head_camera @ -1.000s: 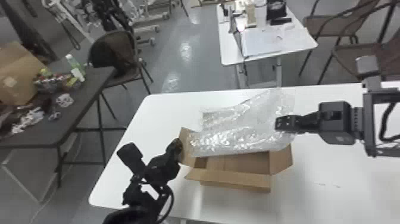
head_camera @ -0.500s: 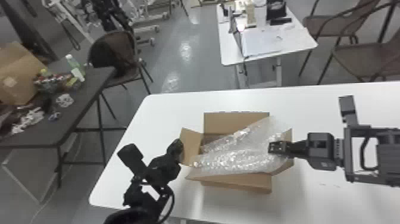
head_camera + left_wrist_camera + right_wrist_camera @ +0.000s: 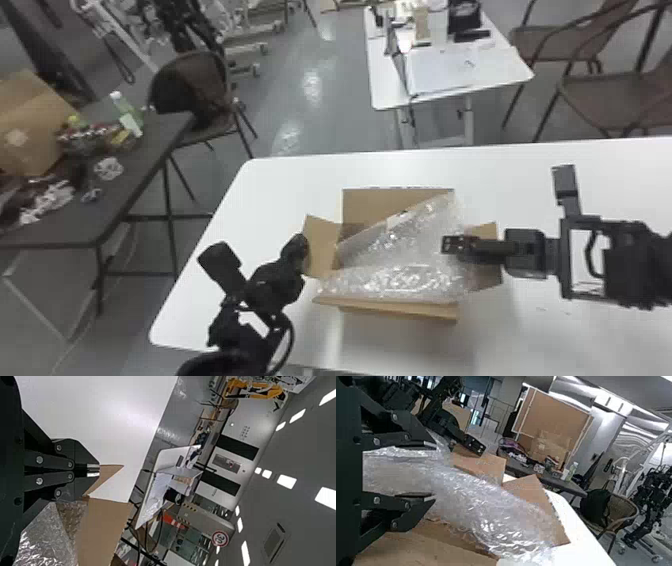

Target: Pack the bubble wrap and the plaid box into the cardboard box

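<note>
A white counter (image 3: 270,200) with a smooth, plain top and rounded corners at its left end runs out past the right side of the head view. The cardboard box (image 3: 362,212) sits directly on it, open side up, nearer the left end than the right. Its far flap (image 3: 390,202), left flap (image 3: 320,247), right flap (image 3: 485,230) and near flap (image 3: 390,308) are spread outward. Small faint marks (image 3: 541,309) dot the surface to the right of the box.
</note>
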{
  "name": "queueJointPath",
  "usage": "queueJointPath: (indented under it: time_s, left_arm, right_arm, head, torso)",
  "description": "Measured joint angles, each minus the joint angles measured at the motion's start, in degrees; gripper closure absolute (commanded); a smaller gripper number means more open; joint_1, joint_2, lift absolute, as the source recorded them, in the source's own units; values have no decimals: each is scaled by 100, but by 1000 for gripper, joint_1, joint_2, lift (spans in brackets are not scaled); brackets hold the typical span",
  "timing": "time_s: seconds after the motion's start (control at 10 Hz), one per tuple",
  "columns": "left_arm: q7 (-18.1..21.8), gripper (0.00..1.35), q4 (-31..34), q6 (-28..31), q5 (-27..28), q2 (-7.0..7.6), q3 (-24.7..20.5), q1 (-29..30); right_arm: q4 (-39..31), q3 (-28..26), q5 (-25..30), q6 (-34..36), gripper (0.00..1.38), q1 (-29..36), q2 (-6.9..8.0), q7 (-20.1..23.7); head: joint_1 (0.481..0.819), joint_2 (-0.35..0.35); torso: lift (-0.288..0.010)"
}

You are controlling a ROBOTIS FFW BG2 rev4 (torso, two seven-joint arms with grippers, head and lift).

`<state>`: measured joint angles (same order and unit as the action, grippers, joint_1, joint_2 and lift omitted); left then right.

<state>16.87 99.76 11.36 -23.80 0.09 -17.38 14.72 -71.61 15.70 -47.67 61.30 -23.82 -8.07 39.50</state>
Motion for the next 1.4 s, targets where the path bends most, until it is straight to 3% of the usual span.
queueJointPath:
  time_s: [0.4,0.6,0.8,0.9,1.1,1.3,1.4]
  left_arm:
    - [0,1220,2,-43,-44,0,-2,18]
    - [0,1220,3,-58,-73,0,-2,36]
    - [0,1220,5,-83,-103,0,-2,48]
    - [0,1220,4,-102,-123,0,-7,54]
    - [0,1220,4,-158,-192,0,-36,119]
    - [0,1220,16,-211,-242,0,-64,173]
    - [0,1220,19,-229,-250,0,-74,186]
  right_arm:
    - [-1558,-843,600,-145,196,451,-36,-39]
    - [-2311,-1364,485,-922,194,1042,-9,-301]
    - [-3226,-1983,1060,-1380,183,1716,-34,-442]
    - [-3812,-2309,1642,-1815,190,2221,-16,-942]
    - [-4467,-2710,2611,-3370,190,3362,217,-1780]
    - [-4912,-2821,3696,-4543,190,4344,661,-2687]
    - [-4935,-2836,4033,-5006,190,4747,760,-2900]
  head:
    - [695,350]
    - [695,308]
    - [695,258]
    - [695,196]
    - [695,114]
    - [695,50]
    - [695,41]
  torso:
    - [-64]
    - [-64]
    - [-64]
    - [-64]
    - [-64]
    - [-64]
    - [-64]
